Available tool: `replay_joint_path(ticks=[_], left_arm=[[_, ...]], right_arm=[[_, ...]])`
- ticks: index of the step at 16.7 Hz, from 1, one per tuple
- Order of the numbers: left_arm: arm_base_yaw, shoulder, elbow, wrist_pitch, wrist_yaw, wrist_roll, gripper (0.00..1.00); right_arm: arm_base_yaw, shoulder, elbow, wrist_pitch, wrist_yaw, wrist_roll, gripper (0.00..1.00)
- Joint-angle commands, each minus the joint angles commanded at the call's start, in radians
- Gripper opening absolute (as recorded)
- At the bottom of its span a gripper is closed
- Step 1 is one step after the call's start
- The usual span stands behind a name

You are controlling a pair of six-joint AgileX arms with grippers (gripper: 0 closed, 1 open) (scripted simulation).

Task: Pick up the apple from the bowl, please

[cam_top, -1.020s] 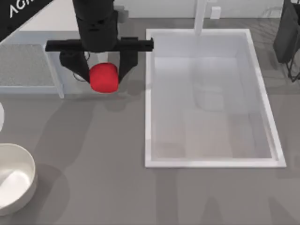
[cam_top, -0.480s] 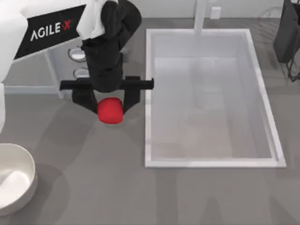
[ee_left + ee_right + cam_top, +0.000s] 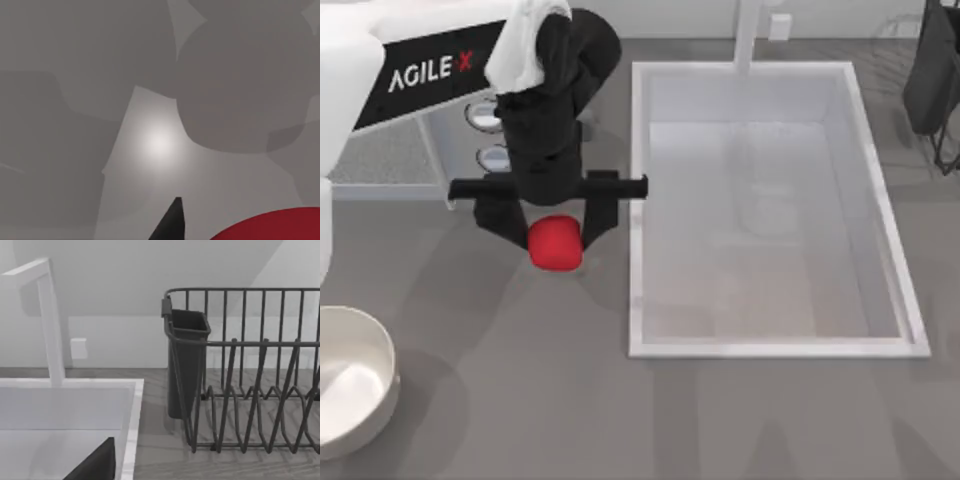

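My left gripper [image 3: 554, 232] hangs above the grey counter, just left of the sink, and is shut on the apple [image 3: 556, 250]. The small red apple sits between the two black fingers [image 3: 596, 215]. In the left wrist view the apple [image 3: 272, 227] shows as a red curve beside one dark fingertip [image 3: 171, 222], with grey counter below. The cream bowl [image 3: 380, 365] stands at the front left corner, partly cut off by the view's edge, and its pale inside holds nothing. In the right wrist view a dark part of my right gripper [image 3: 95, 465] faces the sink's far corner.
A large white rectangular sink [image 3: 638, 200] fills the middle and right, with a white faucet [image 3: 750, 35] at its back. A dark wire dish rack [image 3: 240, 390] with a cutlery holder [image 3: 187, 360] stands at the back right. Bare grey counter lies between bowl and sink.
The left gripper has carried the apple toward the table's front and slightly right. It has barely moved in the last half second. The bowl has stayed in place.
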Motion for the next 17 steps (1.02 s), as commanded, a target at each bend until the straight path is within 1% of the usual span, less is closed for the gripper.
replay_joint_path(ticks=[11, 12, 17], left_arm=[[0.0, 0.0, 0.0, 0.0, 0.0, 0.0, 0.98], [0.0, 0.0, 0.0, 0.0, 0.0, 0.0, 1.0], [0.0, 0.0, 0.0, 0.0, 0.0, 0.0, 1.0]], right_arm=[[0.0, 0.0, 0.0, 0.0, 0.0, 0.0, 1.0], [0.0, 0.0, 0.0, 0.0, 0.0, 0.0, 1.0], [0.0, 0.0, 0.0, 0.0, 0.0, 0.0, 1.0]])
